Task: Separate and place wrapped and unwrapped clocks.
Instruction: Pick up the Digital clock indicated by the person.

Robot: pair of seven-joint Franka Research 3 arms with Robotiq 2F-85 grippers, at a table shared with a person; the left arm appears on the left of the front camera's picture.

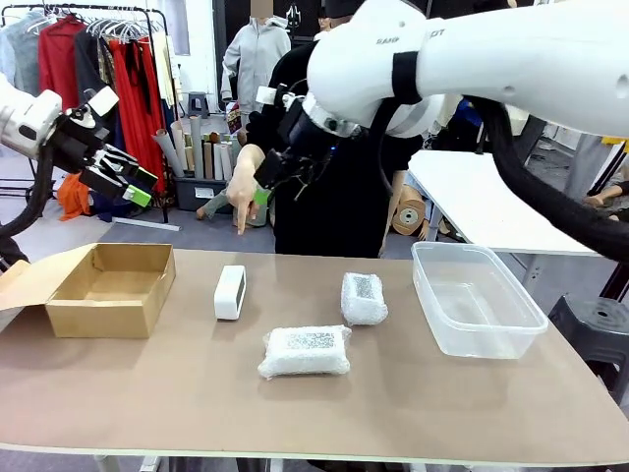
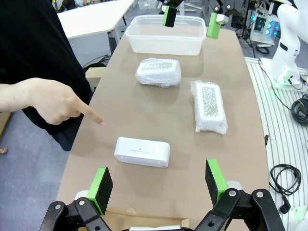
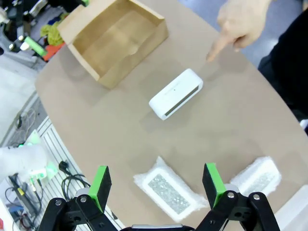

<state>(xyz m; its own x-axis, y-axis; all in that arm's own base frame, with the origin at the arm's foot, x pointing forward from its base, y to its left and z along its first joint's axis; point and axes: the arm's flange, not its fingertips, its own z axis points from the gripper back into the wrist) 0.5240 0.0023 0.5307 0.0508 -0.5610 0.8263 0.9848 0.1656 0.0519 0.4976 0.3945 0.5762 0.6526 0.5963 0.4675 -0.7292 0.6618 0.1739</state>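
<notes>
The bare white clock (image 1: 230, 292) stands on edge left of centre on the table, and a person's hand (image 1: 243, 187) points a finger down at it from above. The small wrapped bundle (image 1: 364, 298) lies mid-table, the long wrapped bundle (image 1: 305, 351) nearer me. My left gripper (image 1: 141, 187) hangs open high above the table's left end; in its wrist view the left gripper (image 2: 159, 182) looks over the clock (image 2: 142, 151) and both bundles (image 2: 159, 72) (image 2: 209, 106). My right gripper (image 1: 267, 187) is open in the air beside the hand, high over the clock (image 3: 175, 94).
An open cardboard box (image 1: 108, 290) sits at the table's left end, flap out. A clear plastic tub (image 1: 477, 300) stands at the right end. The person in black stands at the far edge behind the clock. Bare tabletop (image 1: 157, 374) lies in front.
</notes>
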